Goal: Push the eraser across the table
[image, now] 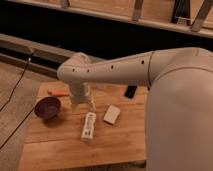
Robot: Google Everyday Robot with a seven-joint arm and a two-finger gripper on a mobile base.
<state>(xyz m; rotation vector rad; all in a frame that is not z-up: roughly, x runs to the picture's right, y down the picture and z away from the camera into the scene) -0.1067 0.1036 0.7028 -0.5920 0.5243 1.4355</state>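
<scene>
Camera view. Eraser (130, 91): small flat black block lying on the plank bench (60, 150), right of the hand and farther back, well apart from it.

Hand (88, 104): points down, jaws apart, nothing held. It appears at the far end of the white bottle (88, 126); contact unclear.

Purple bowl (47, 107) is left of the hand, cream block (112, 114) to its right.

Dim room, grey floor (7, 122), dark wall (100, 31) behind.
</scene>
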